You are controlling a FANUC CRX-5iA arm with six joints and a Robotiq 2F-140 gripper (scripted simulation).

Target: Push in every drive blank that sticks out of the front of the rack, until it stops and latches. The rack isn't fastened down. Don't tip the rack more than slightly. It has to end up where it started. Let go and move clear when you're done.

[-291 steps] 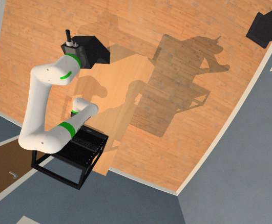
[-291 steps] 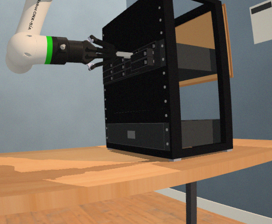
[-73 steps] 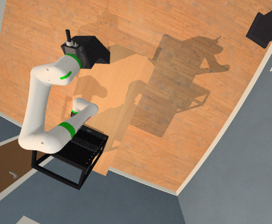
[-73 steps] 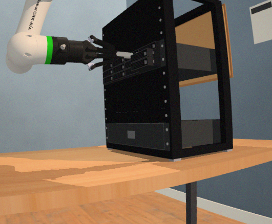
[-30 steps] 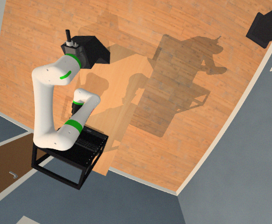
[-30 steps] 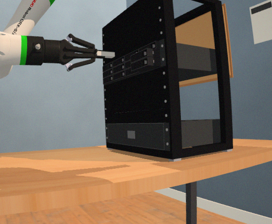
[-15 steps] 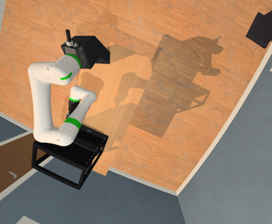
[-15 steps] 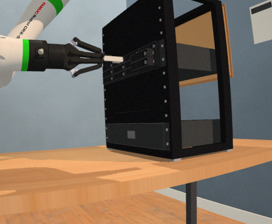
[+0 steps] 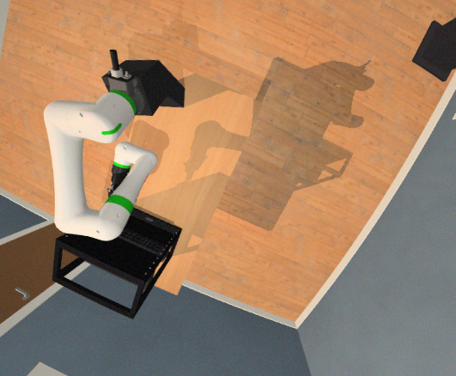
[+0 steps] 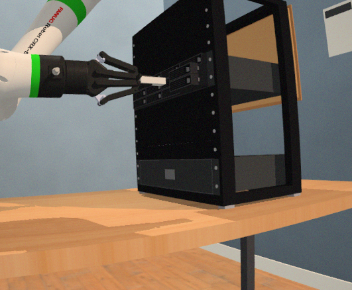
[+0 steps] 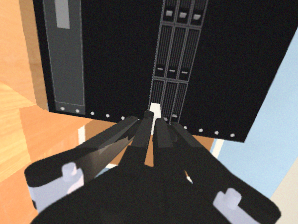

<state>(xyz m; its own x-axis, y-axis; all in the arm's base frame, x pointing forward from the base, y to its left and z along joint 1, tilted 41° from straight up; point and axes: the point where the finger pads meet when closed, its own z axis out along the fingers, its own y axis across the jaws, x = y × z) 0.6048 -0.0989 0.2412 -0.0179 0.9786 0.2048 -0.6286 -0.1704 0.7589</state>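
Note:
The black rack point(image 9: 101, 253) point(image 10: 177, 126) point(image 11: 120, 55) stands upright on the table. In its drive unit, two drive blanks in the right-hand column stick out of the front: an upper one point(image 10: 179, 73) and one below it point(image 10: 179, 84). The blank above them looks close to flush. My gripper point(image 10: 152, 80) point(image 11: 154, 110) is shut, with a pale block at its fingertips. It points at the rack front, just left of the protruding blanks in the exterior view. In the wrist view the fingers partly hide that column. Contact with a blank cannot be told.
The wooden table point(image 10: 91, 238) point(image 9: 170, 275) carries the rack near its edge. A lower rack unit point(image 10: 194, 175) point(image 11: 67, 65) has a grey label. The arm point(image 9: 69, 172) reaches over the rack's front top in the top view. Blue walls stand behind.

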